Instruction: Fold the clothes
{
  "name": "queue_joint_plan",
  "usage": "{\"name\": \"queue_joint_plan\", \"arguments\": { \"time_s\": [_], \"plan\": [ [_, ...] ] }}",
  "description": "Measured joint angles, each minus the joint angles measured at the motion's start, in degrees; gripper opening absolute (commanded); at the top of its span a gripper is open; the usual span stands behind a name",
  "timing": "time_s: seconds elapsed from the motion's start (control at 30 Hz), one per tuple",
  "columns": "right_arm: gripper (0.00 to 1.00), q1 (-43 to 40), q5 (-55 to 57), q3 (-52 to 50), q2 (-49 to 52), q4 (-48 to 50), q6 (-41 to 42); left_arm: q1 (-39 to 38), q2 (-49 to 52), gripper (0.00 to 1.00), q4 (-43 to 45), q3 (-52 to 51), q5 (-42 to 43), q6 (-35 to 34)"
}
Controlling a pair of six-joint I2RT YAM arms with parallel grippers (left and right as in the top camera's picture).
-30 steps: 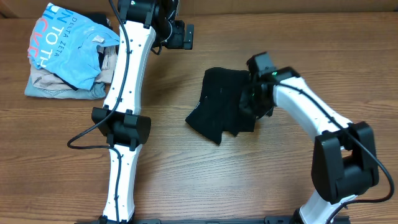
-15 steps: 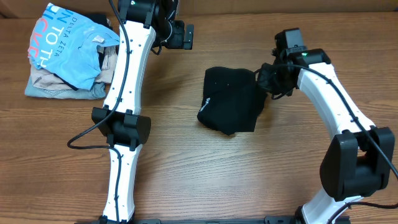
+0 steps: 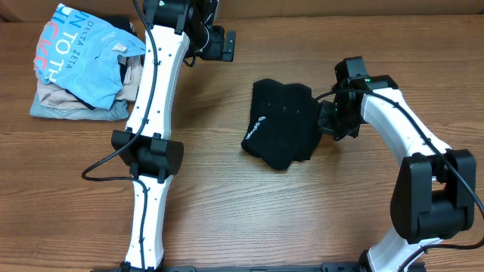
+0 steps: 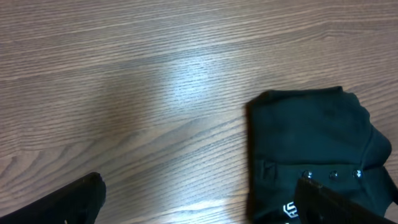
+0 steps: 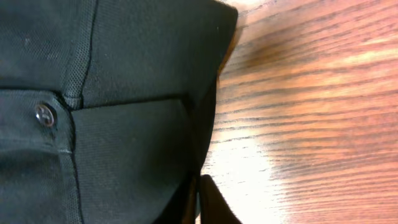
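A folded black shirt (image 3: 281, 134) lies in the middle of the table (image 3: 227, 211). The right gripper (image 3: 331, 125) sits at its right edge; whether it pinches cloth, I cannot tell. The left gripper (image 4: 200, 183) hovers spread open. Any snagged fabric could pull the fold apart.

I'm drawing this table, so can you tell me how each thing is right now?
Black shirt: folded small, lying flat.
Left gripper: open, empty.
Right gripper: at the shirt's right edge, almost shut.
Tan clothes: folded, stacked.
Blue T-shirt: crumpled on top of them.
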Motion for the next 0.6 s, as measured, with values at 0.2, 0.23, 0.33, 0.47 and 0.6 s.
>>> {"name": "queue_joint_plan", "arguments": {
  "time_s": [0.2,0.23,0.33,0.47,0.6],
  "plan": [
    [0.65,-0.07,0.07,3.17,0.02,-4.35,-0.17,-0.04,0.0,1.0,-1.2,0.0,0.04,1.6],
    [0.76,-0.09,0.07,4.5,0.02,-5.25,-0.46,-0.11,0.0,1.0,-1.51,0.0,0.15,2.16],
    [0.88,-0.5,0.04,12.17,0.02,-9.31,-0.72,-0.52,0.0,1.0,-3.21,0.0,1.14,3.74],
    [0.92,-2.27,0.0,23.02,0.02,-12.98,-1.22,-2.32,0.0,1.0,-5.99,-0.09,2.71,6.49],
    [0.94,-5.03,0.04,27.91,-0.31,-14.47,-1.68,-6.05,-0.24,1.0,-8.09,-2.49,3.5,10.21]
  ]
}}
